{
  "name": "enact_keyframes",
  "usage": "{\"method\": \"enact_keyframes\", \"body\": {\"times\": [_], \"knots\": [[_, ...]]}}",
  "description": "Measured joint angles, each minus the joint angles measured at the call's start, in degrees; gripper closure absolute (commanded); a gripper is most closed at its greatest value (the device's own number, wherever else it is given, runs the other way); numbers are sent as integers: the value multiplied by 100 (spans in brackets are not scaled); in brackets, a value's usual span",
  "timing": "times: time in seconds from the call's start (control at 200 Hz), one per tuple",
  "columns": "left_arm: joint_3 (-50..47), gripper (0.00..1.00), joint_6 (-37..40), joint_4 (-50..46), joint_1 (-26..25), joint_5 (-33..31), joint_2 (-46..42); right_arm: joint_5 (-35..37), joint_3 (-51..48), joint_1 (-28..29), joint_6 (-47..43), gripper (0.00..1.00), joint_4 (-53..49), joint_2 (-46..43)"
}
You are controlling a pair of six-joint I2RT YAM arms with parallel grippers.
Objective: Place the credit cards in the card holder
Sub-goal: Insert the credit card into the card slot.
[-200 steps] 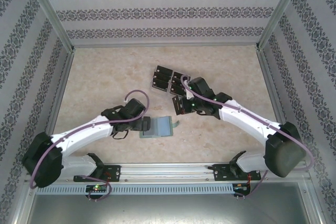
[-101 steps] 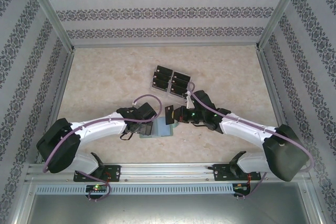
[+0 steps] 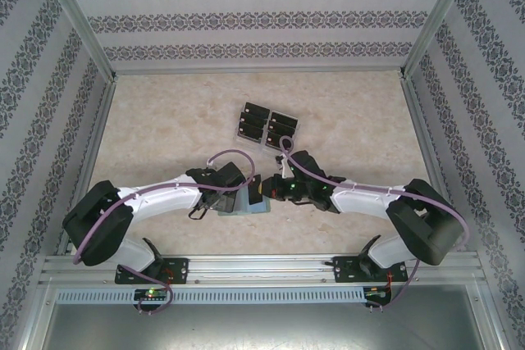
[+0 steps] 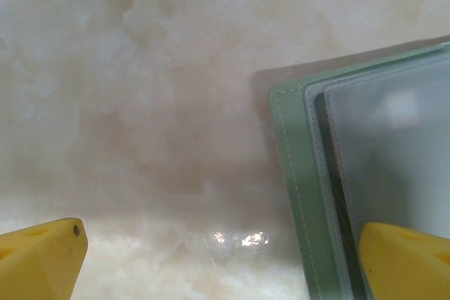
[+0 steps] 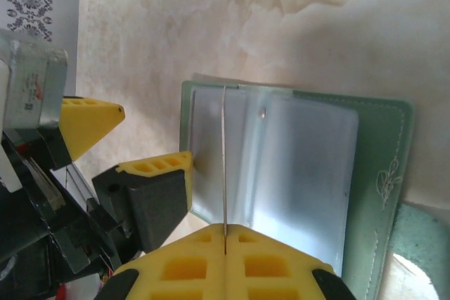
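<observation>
Top view: a small grey-green folding card holder (image 3: 254, 207) lies open on the pale marbled tabletop (image 3: 164, 129), mostly covered by two arms. The left gripper (image 3: 239, 188) meets it from the left and the right gripper (image 3: 267, 192) from the right. Well beyond the holder, black rectangular credit cards (image 3: 267, 126) lie in two rows.

Left wrist view: the left gripper (image 4: 221, 244) has its yellow fingers (image 4: 39, 258) spread wide and holds nothing. The card holder (image 4: 295, 194) sits at the right, showing a green stitched cover and clear sleeves. One finger lies over its near corner, the other off it above bare table.

Right wrist view: the right gripper (image 5: 225, 233) is pinched closed on a thin black credit card (image 5: 223, 159), seen edge-on and standing over the clear sleeves of the open card holder (image 5: 373, 173). The left gripper's fingers (image 5: 158, 173) are at the holder's left edge, one tip touching it.
</observation>
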Motion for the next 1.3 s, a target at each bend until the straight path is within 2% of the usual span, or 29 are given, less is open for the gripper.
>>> {"method": "enact_keyframes", "body": {"times": [1.299], "knots": [[-74,0,-162,-326,0,-184,-208,-249,-378,177,765,100,1899,1152]]}}
